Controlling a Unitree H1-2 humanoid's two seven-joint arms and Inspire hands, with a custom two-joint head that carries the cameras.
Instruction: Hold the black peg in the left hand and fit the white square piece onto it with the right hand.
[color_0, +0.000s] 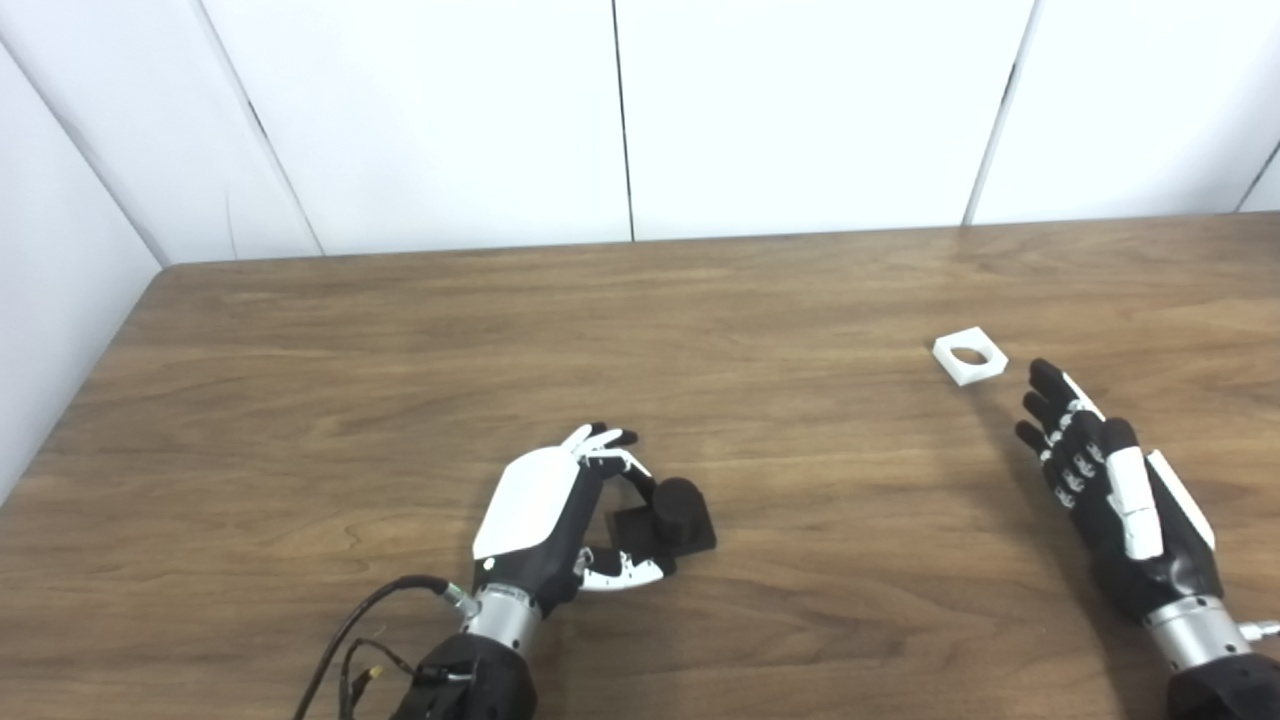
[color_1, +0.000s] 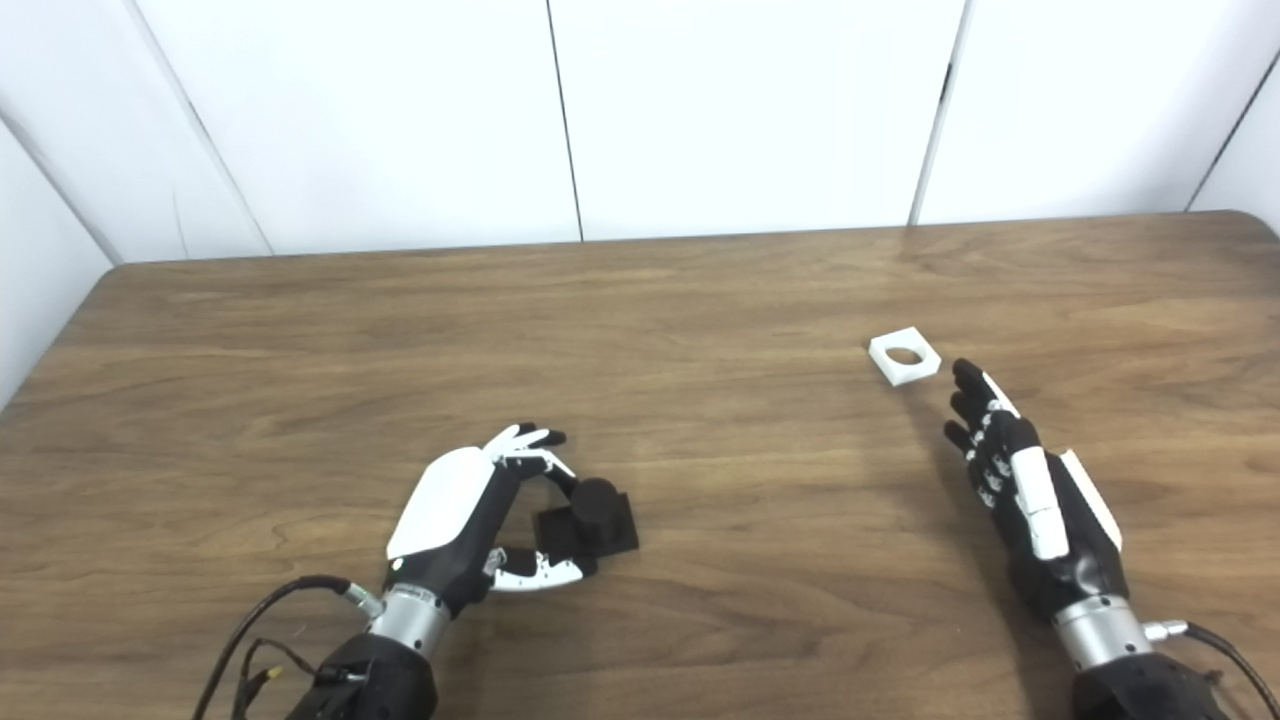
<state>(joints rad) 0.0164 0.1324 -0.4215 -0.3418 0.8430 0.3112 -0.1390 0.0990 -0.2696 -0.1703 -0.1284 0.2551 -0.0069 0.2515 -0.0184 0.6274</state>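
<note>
The black peg (color_0: 676, 513), a short cylinder on a square base, rests on the wooden table (color_0: 400, 380) near the front centre. My left hand (color_0: 560, 520) curls around its left side, with fingers against the cylinder and the thumb at the base's front corner. The white square piece (color_0: 969, 355), which has a round hole, lies flat at the right. My right hand (color_0: 1105, 490) is open, palm turned inward. Its fingertips point at the white piece from a short way in front of it and do not touch it.
White wall panels (color_0: 620, 110) stand behind the table's far edge and along its left side. A black cable (color_0: 350, 625) loops from my left wrist at the front edge.
</note>
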